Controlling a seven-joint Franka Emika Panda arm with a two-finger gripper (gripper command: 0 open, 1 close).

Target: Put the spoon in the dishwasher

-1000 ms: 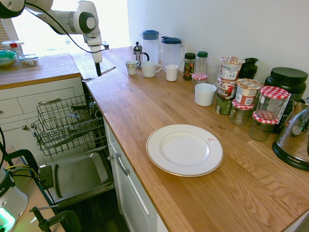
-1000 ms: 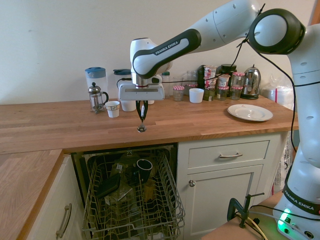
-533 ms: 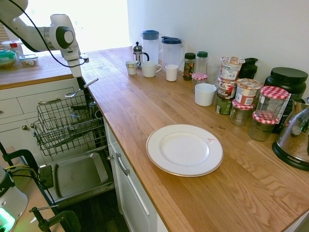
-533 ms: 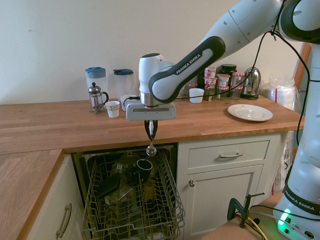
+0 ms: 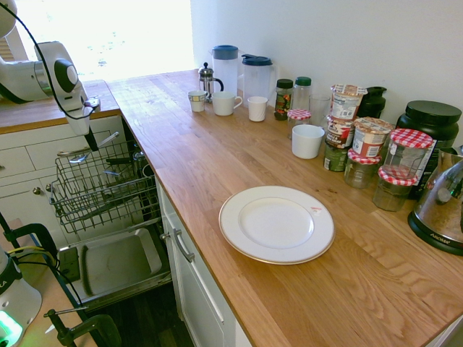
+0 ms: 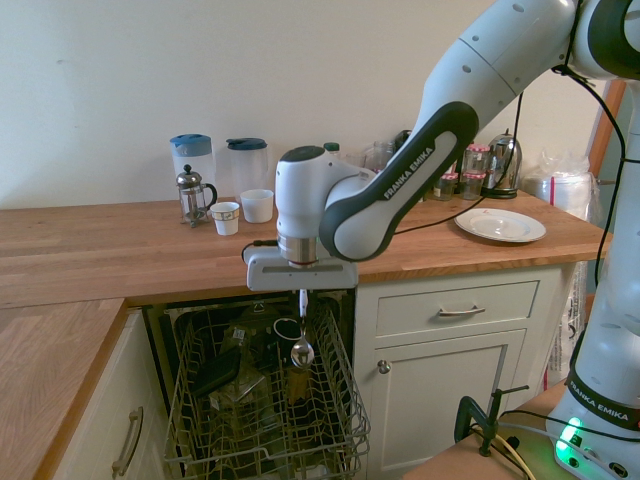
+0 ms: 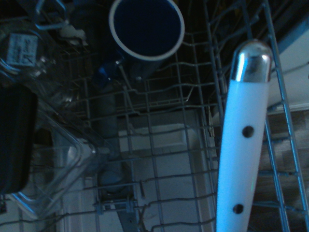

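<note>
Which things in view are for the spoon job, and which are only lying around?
For the job:
- spoon, in the gripper
- dishwasher, rack out

Only lying around:
- plate
- French press
- kettle
- patterned cup
- dark mug, inside the rack

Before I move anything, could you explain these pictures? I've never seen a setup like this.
The machine is one white robot arm ending in a two-finger gripper. Two room cameras see it from different angles; a third, on its wrist, looks down into the open dishwasher's wire rack.

The gripper is closed on a metal spoon with a white handle, held over the rack, which holds a dark mug and clear containers. On the wooden counter stand a white plate, white mugs, a French press, blue-lidded pitchers, jars and a kettle.
</note>
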